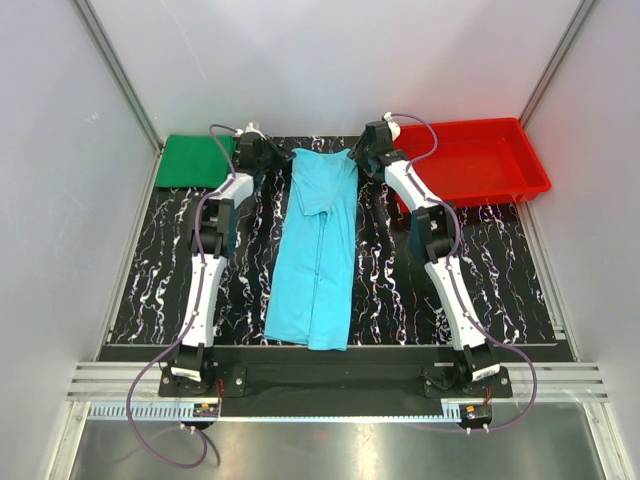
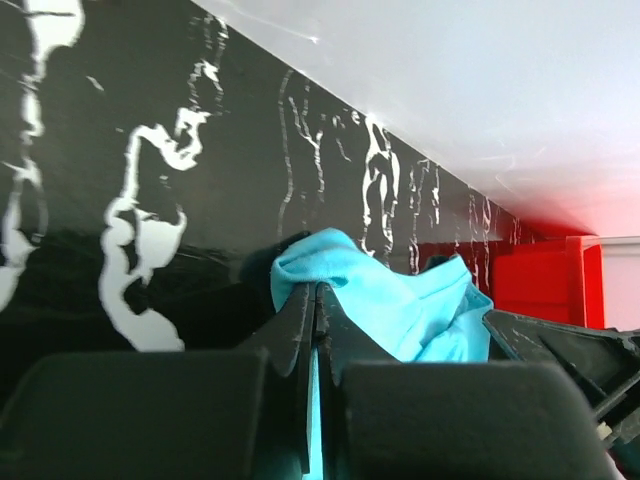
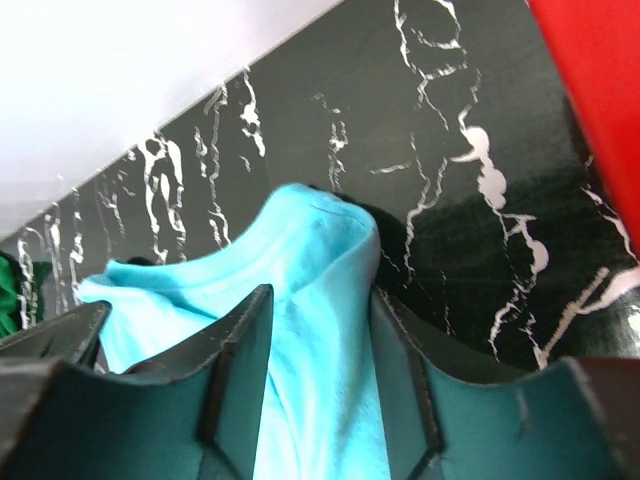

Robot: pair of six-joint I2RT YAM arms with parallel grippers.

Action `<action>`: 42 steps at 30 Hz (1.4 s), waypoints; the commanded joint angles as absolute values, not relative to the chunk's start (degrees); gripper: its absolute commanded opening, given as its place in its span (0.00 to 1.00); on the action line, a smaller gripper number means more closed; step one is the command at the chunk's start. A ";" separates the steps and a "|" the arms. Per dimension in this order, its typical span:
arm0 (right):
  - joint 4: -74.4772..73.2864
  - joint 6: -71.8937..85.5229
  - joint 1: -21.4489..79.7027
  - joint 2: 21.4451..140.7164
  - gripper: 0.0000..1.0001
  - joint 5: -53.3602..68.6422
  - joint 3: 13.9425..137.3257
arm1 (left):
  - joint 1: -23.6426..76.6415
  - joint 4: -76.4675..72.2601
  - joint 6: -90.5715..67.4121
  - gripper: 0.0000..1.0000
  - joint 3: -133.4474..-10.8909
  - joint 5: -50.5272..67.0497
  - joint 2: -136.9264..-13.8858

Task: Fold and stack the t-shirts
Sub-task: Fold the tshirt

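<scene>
The light cyan-blue t-shirt point(image 1: 318, 250) lies as a long narrow strip down the middle of the black marbled mat, collar end at the far side. My left gripper point(image 1: 270, 153) is at its far left corner. In the left wrist view it point(image 2: 316, 292) is shut on a pinched fold of the cyan cloth point(image 2: 400, 300). My right gripper point(image 1: 363, 155) is at the far right corner. Its jaws point(image 3: 320, 295) stand apart, with the cyan collar edge point(image 3: 310, 235) lying between them. The dark green t-shirt point(image 1: 195, 160) lies folded flat at the far left corner.
A red plastic tray point(image 1: 535, 168) stands at the far right, close beside my right arm, and shows in both wrist views point(image 2: 540, 285) point(image 3: 600, 90). White walls close in the back and sides. A metal rail runs along the near edge.
</scene>
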State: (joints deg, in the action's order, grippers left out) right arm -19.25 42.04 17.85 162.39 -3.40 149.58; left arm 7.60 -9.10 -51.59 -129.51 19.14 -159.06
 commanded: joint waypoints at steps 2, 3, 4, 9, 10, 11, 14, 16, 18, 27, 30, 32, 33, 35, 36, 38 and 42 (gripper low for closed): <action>-21.70 39.21 17.58 155.84 0.52 -2.11 152.14 | 6.68 -11.96 -49.31 0.00 -133.85 17.76 -158.47; -22.49 38.68 17.58 155.05 0.52 -1.94 152.14 | 6.59 -11.43 -48.44 0.00 -134.12 17.41 -158.38; -24.24 37.54 17.49 154.34 0.53 -1.41 151.96 | 6.50 -10.03 -47.04 0.00 -134.03 17.14 -157.68; -32.06 33.41 17.58 146.89 0.57 2.10 147.68 | 6.33 -7.82 -44.92 0.75 -129.04 19.15 -152.07; -33.39 31.57 17.58 145.47 0.59 2.54 146.35 | 6.33 -7.56 -43.61 0.75 -127.37 19.60 -148.48; -34.70 30.60 17.67 143.98 0.60 3.42 145.12 | 6.33 -6.95 -42.81 0.76 -124.22 19.69 -146.62; -41.46 27.69 17.58 138.27 0.64 4.48 140.81 | 6.33 -2.56 -38.68 0.75 -118.76 20.56 -138.89; -45.17 26.81 17.75 133.17 0.65 5.44 135.29 | 6.33 -0.18 -35.79 0.74 -113.59 21.00 -132.50; -47.27 27.07 17.84 127.48 0.68 7.38 128.10 | 6.33 4.80 -33.76 0.73 -110.23 22.66 -128.17; -41.15 29.00 20.65 102.06 0.72 23.45 88.90 | 9.31 22.84 -23.12 0.55 -77.38 23.56 -95.07; -35.19 31.98 23.72 94.59 0.76 29.61 75.21 | 12.73 27.85 -23.29 0.58 -64.28 22.24 -84.51; -32.62 33.13 26.27 90.55 0.79 31.63 69.55 | 15.45 29.44 -24.78 0.61 -54.61 22.41 -79.74; -29.82 34.96 28.37 89.40 0.81 32.34 64.39 | 16.16 29.70 -27.22 0.61 -51.45 22.15 -75.19; -24.12 37.86 29.61 86.24 0.81 34.53 56.48 | 17.40 30.06 -29.78 0.63 -43.62 21.71 -70.77; -22.17 40.84 30.66 85.35 0.81 35.06 53.90 | 17.66 30.06 -32.14 0.64 -41.42 21.97 -67.10; -18.82 43.32 31.81 82.63 0.81 35.86 49.42 | 18.62 30.23 -34.01 0.66 -36.58 22.23 -64.26; -10.65 51.21 35.50 79.37 0.75 35.68 39.48 | 22.84 34.01 -37.17 0.69 -34.19 18.20 -60.91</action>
